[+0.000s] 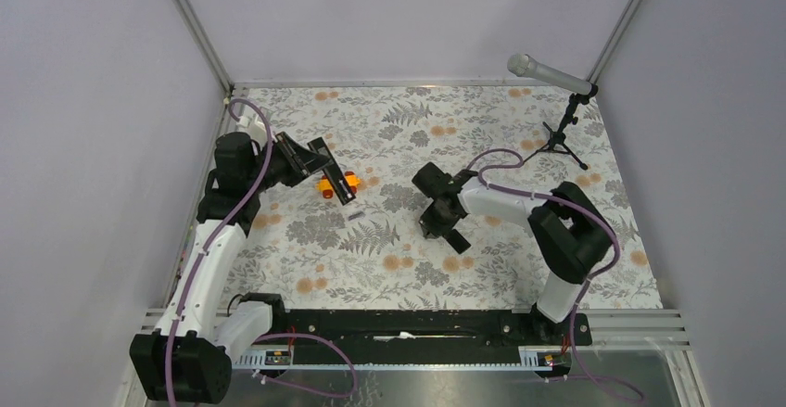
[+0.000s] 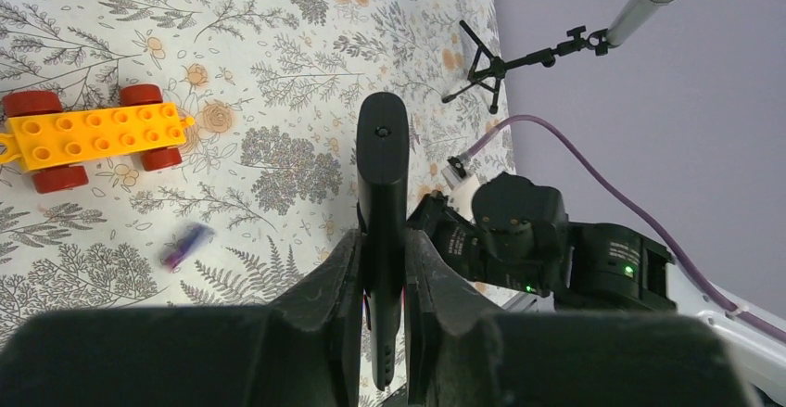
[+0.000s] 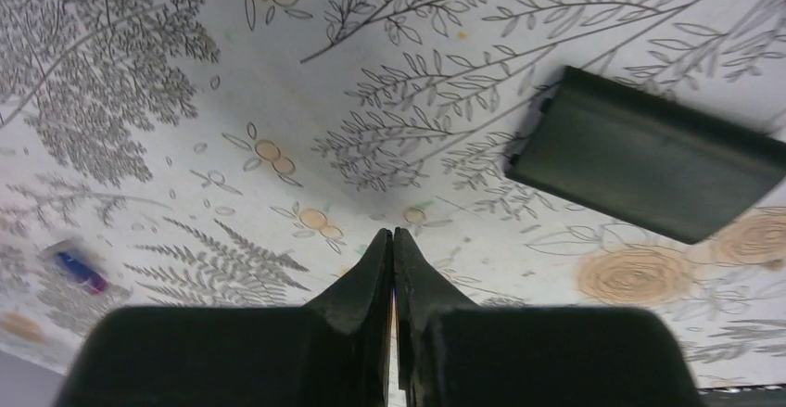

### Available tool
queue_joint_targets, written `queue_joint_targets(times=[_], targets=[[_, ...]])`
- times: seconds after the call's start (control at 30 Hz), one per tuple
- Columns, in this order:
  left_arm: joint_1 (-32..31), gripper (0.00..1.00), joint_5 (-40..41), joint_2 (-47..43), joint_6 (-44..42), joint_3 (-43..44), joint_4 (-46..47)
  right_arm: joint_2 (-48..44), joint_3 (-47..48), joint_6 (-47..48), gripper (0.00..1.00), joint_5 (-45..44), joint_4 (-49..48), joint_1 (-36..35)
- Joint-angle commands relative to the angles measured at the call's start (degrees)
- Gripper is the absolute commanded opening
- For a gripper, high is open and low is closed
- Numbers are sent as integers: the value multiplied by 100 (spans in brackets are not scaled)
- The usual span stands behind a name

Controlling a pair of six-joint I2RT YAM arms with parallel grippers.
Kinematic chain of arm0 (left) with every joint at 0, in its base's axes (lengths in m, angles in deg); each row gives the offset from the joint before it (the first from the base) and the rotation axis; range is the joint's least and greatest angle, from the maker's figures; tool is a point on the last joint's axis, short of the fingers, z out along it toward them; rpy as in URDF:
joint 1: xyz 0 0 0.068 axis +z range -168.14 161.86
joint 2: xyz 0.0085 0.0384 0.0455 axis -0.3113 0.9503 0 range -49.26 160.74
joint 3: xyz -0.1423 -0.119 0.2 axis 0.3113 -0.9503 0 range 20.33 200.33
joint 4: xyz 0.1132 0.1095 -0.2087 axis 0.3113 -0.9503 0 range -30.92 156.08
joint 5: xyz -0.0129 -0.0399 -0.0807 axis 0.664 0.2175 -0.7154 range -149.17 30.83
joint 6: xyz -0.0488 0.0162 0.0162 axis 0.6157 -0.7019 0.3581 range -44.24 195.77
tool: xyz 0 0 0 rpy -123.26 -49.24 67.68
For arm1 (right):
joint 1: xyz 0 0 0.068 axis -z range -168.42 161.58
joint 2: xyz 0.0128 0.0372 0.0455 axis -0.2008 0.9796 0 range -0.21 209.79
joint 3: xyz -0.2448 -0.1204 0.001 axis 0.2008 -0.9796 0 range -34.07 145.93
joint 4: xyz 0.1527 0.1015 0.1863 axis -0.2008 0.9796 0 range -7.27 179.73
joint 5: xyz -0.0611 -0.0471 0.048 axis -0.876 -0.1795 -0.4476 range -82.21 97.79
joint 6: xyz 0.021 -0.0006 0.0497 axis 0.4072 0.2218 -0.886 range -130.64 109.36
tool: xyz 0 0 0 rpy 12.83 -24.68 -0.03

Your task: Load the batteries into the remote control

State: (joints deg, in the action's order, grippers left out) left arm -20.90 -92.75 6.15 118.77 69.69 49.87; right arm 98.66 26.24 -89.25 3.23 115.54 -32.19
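1. Black remote control [image 2: 382,175] held up over the table [image 2: 278,64]; loading likely not done yet.
2. Purplish-blue battery [image 2: 188,245] loose on the table, near the toy car [image 2: 93,136]. Second battery not seen.
3. Small black cover [image 3: 644,166] flat beside the right gripper [image 3: 393,240].
4. Left gripper [image 2: 382,240] nearly closed, squeezing the remote control.
5. Right gripper pinched tight, nothing seen inside.

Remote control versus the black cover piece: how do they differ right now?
The remote control is long and slim; the cover is short and broad. The remote control is clamped in the left gripper; the cover lies loose on the table. Both are black.
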Motion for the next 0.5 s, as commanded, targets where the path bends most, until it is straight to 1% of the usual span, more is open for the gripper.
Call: queue_joint_targets(times=[0.0,0.07,0.1,0.13,0.2,0.23,0.3,0.37,0.47], targets=[[30,0,161,-162,50,-17,293,423,527,-768,0,-22,373,-17],[30,0,225,-159,20,-12,255,478,736,-626,1,-184,439,-15],[30,0,389,-158,-47,30,114,471,838,-475,3,-294,458,-11],[30,0,614,-155,-132,82,-53,453,964,-274,7,-408,476,-12],[39,0,1292,-125,-296,205,-442,432,1201,262,21,-491,377,-17],[39,0,1537,-113,-338,251,-632,431,1318,572,28,-436,248,-14],[47,0,1984,-74,-401,313,-853,454,1385,1126,37,-183,-114,-26],[67,0,2501,-28,-422,385,-1139,481,1315,1593,42,206,-629,-26],[214,0,2649,60,-554,396,-1267,473,1147,1954,43,596,-1105,-34]])
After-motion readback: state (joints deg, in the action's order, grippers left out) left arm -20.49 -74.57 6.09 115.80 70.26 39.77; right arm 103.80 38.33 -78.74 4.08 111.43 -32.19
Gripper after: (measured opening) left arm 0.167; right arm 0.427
